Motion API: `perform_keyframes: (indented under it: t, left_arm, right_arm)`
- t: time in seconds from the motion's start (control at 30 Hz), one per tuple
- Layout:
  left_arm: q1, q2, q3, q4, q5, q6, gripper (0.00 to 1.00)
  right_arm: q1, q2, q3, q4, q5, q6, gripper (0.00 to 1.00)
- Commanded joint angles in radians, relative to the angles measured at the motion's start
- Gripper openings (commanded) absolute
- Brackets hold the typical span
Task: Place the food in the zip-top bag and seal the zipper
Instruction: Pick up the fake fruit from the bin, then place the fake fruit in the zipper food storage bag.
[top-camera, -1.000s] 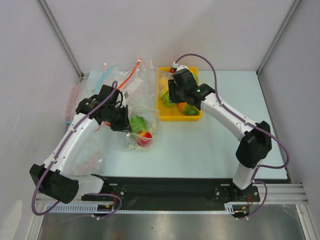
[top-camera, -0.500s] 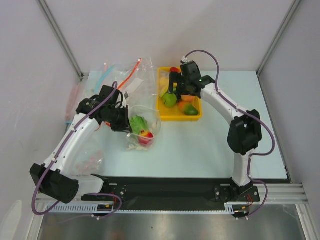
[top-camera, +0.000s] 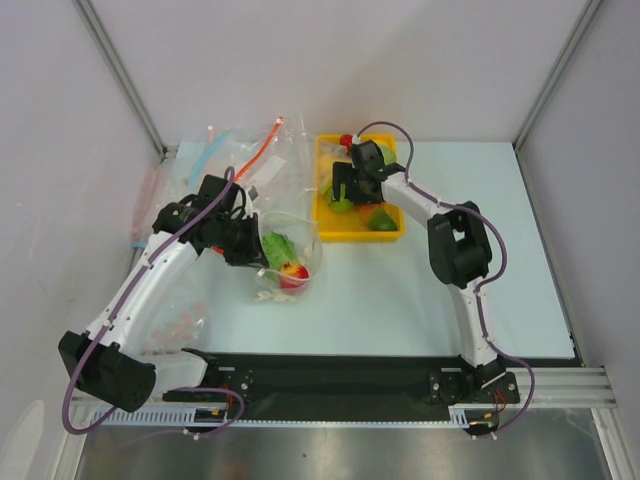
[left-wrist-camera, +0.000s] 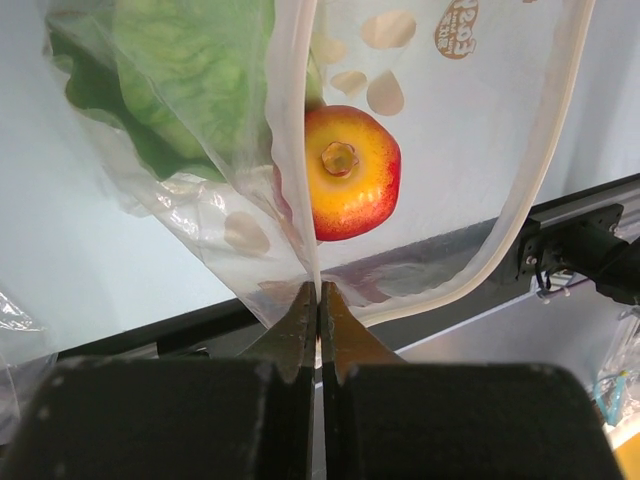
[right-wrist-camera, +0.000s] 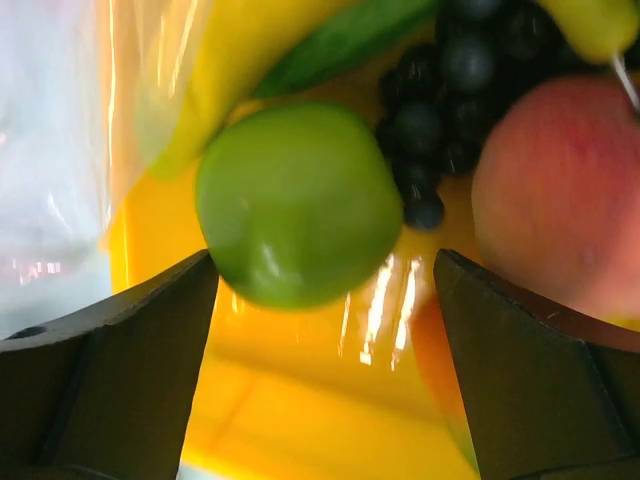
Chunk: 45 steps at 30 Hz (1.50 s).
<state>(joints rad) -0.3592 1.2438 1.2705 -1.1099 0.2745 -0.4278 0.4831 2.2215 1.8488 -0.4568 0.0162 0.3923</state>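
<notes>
From above, we see the left gripper (top-camera: 252, 245) at the mouth of the zip-top bag (top-camera: 292, 265), left of the yellow tray (top-camera: 360, 238). The right gripper (top-camera: 342, 190) sits lower in the tray than half a second ago.

Left wrist: the jaws pinch the bag's rim, with the red fruit (left-wrist-camera: 350, 172) and cabbage (left-wrist-camera: 180, 80) inside.

Right wrist: the fingers are spread wide on either side of the green apple (right-wrist-camera: 298, 205).

Green apple (right-wrist-camera: 298, 205), yellow tray (right-wrist-camera: 290, 400), white-dotted bag (left-wrist-camera: 450, 160)
</notes>
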Motion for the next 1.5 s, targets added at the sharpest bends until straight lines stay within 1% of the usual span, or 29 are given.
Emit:
perform_keyframes:
  t: [0.0,0.1,0.2,0.27,0.33,0.43,0.5,0.57,0.67,0.73,0.8,0.83,1.0,1.03,1.17,1.23,1.3,1.33,1.47]
  left_arm:
    - [-0.007,-0.026,-0.007,0.047,0.037,-0.032,0.0]
    - [-0.007,-0.023,0.006,0.044,0.022,-0.029,0.0]
    - [-0.007,-0.017,0.015,0.035,0.019,-0.025,0.0]
    - [-0.007,-0.012,0.02,0.032,0.015,-0.019,0.0]
    - [-0.007,-0.01,0.024,0.024,0.017,-0.016,0.0]
    - [-0.006,-0.004,0.032,0.022,0.019,-0.011,0.01]
    - [-0.007,-0.001,0.033,0.024,0.025,-0.011,0.0]
    - [-0.007,0.002,0.033,0.028,0.028,-0.012,0.01]
    - [-0.009,0.002,0.027,0.039,0.034,-0.017,0.0]
    - [-0.011,-0.001,0.02,0.051,0.037,-0.023,0.0]
    - [-0.011,-0.001,0.01,0.062,0.038,-0.026,0.0]
    - [-0.011,-0.003,0.007,0.067,0.038,-0.028,0.0]
    - [-0.012,-0.007,-0.01,0.087,0.042,-0.026,0.0]
    - [-0.012,-0.007,-0.011,0.088,0.04,-0.022,0.0]
    - [-0.012,-0.021,-0.019,0.087,0.034,-0.014,0.0]
    - [-0.012,-0.029,-0.019,0.082,0.029,-0.011,0.0]
    - [-0.012,-0.043,-0.019,0.075,0.016,-0.006,0.0]
    - [-0.012,-0.047,-0.017,0.07,0.014,-0.006,0.0]
    - [-0.012,-0.067,-0.014,0.064,0.012,-0.011,0.0]
  right_arm:
    - [-0.015,0.07,0.105,0.075,-0.036,-0.036,0.93]
    - [-0.029,0.095,0.116,0.09,-0.064,-0.033,0.88]
    - [-0.031,0.107,0.113,0.112,-0.09,-0.036,0.81]
    - [-0.029,0.107,0.113,0.115,-0.101,-0.039,0.69]
    - [-0.029,0.099,0.113,0.109,-0.105,-0.041,0.6]
    - [-0.024,0.043,0.072,0.13,-0.096,-0.053,0.58]
    - [-0.015,-0.014,0.038,0.144,-0.116,-0.061,0.57]
    - [-0.006,-0.051,0.029,0.123,-0.124,-0.073,0.57]
    - [0.02,-0.15,-0.028,0.109,-0.13,-0.099,0.56]
    - [0.035,-0.239,-0.1,0.127,-0.142,-0.096,0.56]
    - [0.049,-0.293,-0.141,0.136,-0.173,-0.095,0.56]
    - [0.055,-0.346,-0.157,0.141,-0.185,-0.096,0.56]
    - [0.132,-0.506,-0.263,0.147,-0.254,-0.112,0.56]
    - [0.146,-0.561,-0.282,0.164,-0.262,-0.112,0.56]
    - [0.195,-0.679,-0.367,0.225,-0.307,-0.089,0.52]
    - [0.236,-0.712,-0.398,0.247,-0.311,-0.093,0.49]
    - [0.264,-0.741,-0.413,0.251,-0.318,-0.101,0.49]
    - [0.293,-0.744,-0.419,0.248,-0.32,-0.102,0.49]
    - [0.347,-0.735,-0.419,0.198,-0.302,-0.11,0.49]
